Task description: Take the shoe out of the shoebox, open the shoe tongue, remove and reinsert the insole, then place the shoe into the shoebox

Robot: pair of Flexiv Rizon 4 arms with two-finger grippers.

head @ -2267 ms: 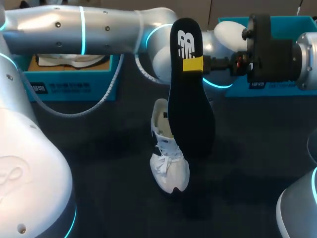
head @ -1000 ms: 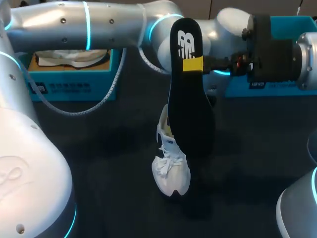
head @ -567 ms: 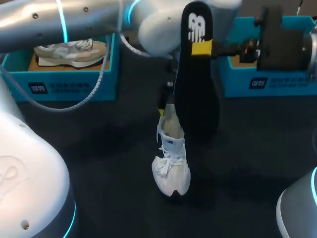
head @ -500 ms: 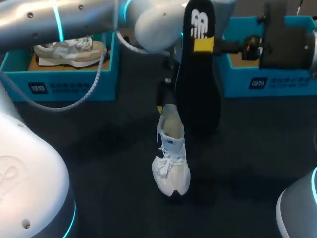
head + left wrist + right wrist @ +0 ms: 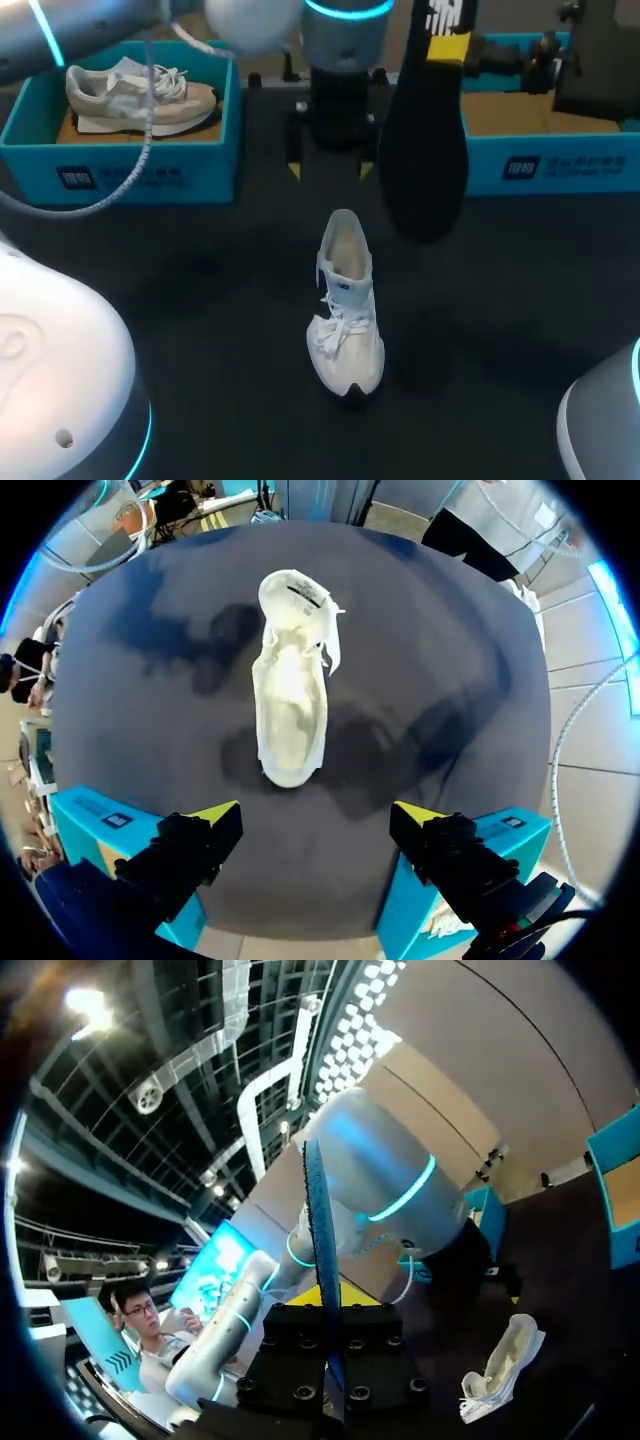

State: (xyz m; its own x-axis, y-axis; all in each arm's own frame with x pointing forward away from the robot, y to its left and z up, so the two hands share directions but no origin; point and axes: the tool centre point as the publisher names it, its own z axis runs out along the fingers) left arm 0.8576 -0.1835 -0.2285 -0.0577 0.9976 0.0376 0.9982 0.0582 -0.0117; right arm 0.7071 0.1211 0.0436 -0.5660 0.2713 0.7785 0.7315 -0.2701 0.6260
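The white shoe (image 5: 345, 300) stands upright on the dark table (image 5: 200, 300) near its middle, toe toward the near edge and heel toward the far edge, with its opening facing up. The left gripper (image 5: 329, 170) hangs over the table just beyond the heel, pointing down, with its fingers spread wide and nothing between them. In its wrist view the shoe (image 5: 290, 690) lies ahead of the yellow tips, apart from both. The right gripper (image 5: 450, 48) is clamped on the black insole (image 5: 425, 150) near its upper end. The insole hangs upright in the air, to the right of the shoe and beyond it, clear of the table. The right wrist view shows the insole (image 5: 322, 1230) edge-on, rising from between the fingers. The right box (image 5: 545, 165) sits at the far right behind the insole. The left box (image 5: 120, 175) at the far left holds a tan shoe (image 5: 140, 95).
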